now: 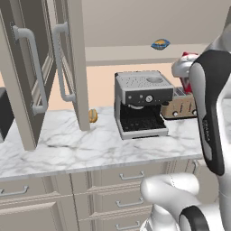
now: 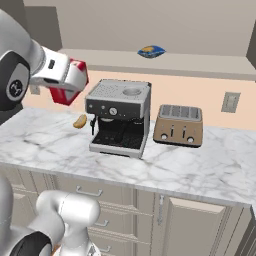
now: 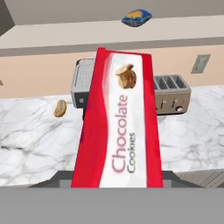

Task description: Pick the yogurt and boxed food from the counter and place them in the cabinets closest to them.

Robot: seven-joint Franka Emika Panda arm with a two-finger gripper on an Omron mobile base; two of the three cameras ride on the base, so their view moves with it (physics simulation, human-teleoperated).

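Two cabinet doors [image 1: 40, 72] swung open at upper left in the left base view, above the marble bench [image 1: 90, 144]. Coffee machine [image 1: 140, 104] at centre, toaster [image 1: 180, 107] behind it, small orange item [image 1: 93, 115] beside the door edge. Red boxed food [image 1: 188, 57] partly hidden behind the arm, raised above the bench.

From the right base view: pincer [image 2: 70, 82] clamped on the boxed food [image 2: 75, 80], held in the air left of the coffee machine [image 2: 120, 116]. Toaster [image 2: 178, 125] to the right; blue-and-yellow item [image 2: 151, 50] on the ledge above.

Along the hand view: boxed food [image 3: 120, 127] lengthwise between the jaws, labelled "Chocolate Cookies", covering most of the coffee machine [image 3: 81, 85].
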